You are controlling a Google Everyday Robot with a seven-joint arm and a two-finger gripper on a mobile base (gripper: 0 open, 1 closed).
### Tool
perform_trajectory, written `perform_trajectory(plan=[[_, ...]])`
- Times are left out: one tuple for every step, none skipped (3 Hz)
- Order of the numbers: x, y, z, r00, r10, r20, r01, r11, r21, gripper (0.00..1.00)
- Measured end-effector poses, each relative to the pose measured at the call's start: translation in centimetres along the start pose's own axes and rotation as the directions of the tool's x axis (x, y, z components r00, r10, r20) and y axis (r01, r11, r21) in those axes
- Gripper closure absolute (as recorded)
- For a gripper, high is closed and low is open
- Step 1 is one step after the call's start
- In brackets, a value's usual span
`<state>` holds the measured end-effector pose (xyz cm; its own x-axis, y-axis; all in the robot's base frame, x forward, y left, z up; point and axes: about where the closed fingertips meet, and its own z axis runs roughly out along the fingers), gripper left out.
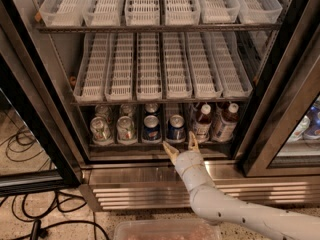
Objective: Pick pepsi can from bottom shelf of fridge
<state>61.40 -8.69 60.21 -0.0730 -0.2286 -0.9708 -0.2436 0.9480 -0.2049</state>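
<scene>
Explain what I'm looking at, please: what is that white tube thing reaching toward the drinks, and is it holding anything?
That white tube is a robot's arm, entering from the lower right. Its tip is the gripper, a two-finger claw. Its fingers are spread open and hold nothing. It sits just in front of the bottom shelf of an open fridge, roughly in line with a dark-blue pepsi can. A second pepsi can stands to that one's left, then silver-green cans. Brown bottles stand on the right. The two racks above carry white slotted trays. There is one camera, looking down at the fridge. Where it is mounted cannot be told.
</scene>
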Motion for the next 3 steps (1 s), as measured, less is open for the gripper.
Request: perform_trajectory(plan=[[-0.2, 0.1, 2.1, 1.000, 0.006, 0.028, -0.007, 0.9997, 0.024, 0.42], [-1.0, -0.5, 4.8, 0.999, 0.006, 0.050, -0.008, 0.9991, 0.041, 0.41], [-1.0, -0.4, 5.2, 0.999, 0.011, 0.048, -0.013, 0.9992, 0.037, 0.42]])
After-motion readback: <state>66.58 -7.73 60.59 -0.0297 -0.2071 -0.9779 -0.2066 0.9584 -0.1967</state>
